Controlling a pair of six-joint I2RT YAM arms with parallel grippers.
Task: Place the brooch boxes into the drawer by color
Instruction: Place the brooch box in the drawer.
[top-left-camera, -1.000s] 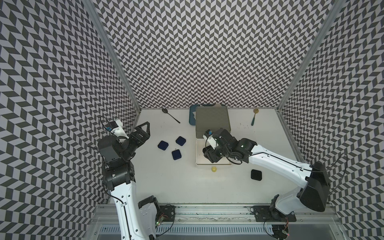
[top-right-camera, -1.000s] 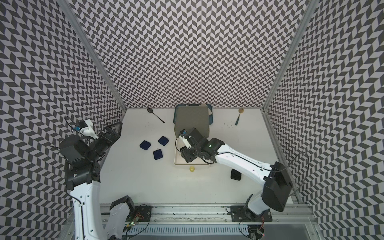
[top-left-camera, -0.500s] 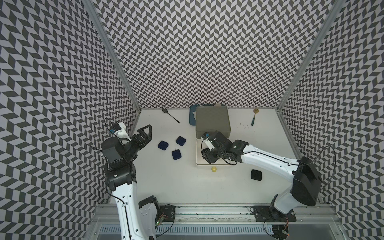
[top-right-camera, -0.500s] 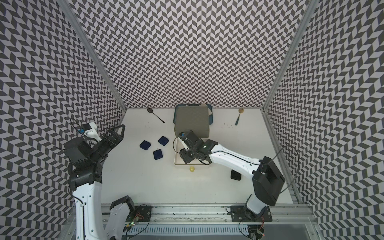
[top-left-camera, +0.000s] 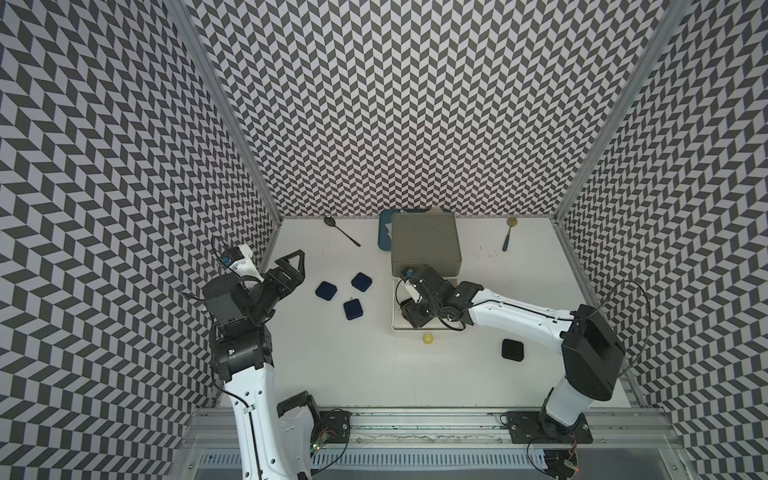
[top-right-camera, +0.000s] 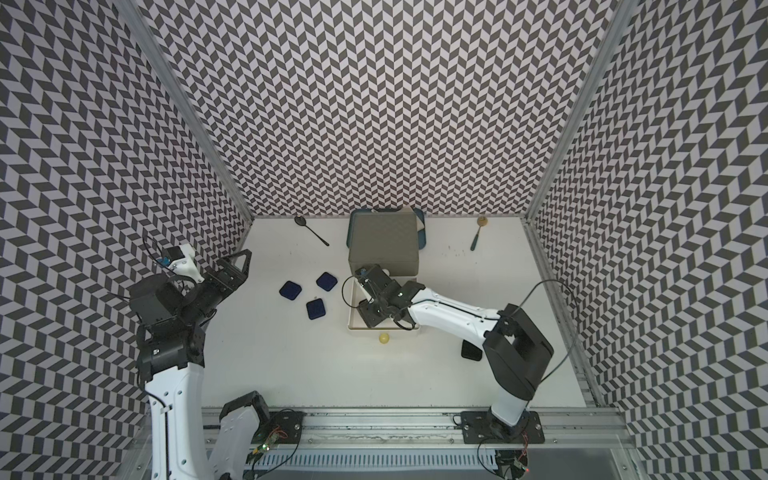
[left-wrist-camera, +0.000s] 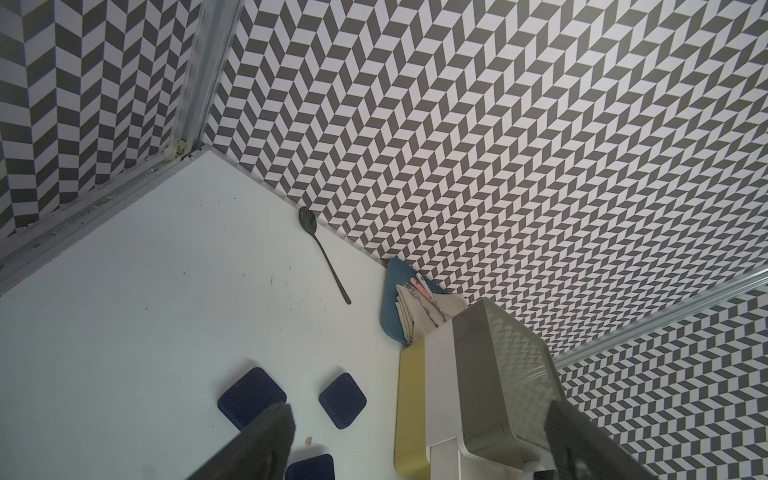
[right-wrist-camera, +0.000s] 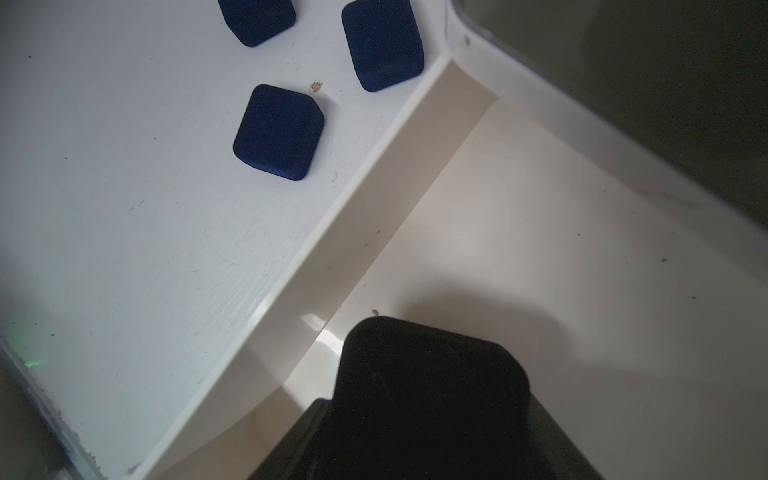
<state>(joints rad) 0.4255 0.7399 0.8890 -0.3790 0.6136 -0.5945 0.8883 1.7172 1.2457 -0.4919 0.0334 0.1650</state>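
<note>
The drawer chest stands at the back middle, its white drawer pulled out with a yellow knob in front. My right gripper is shut on a black brooch box inside that drawer, near its left wall. Three navy brooch boxes lie on the table left of the drawer. Another black box lies at the right. My left gripper hangs open and empty, raised left of the navy boxes.
A dark spoon lies at the back left, and a blue-handled spoon at the back right. A dark blue tray holding cloth and cutlery sits behind the chest. Patterned walls close three sides.
My right arm has drawn in toward the middle, carrying the black box slightly left within the open drawer. The left arm has sunk a little, its gripper still open.
</note>
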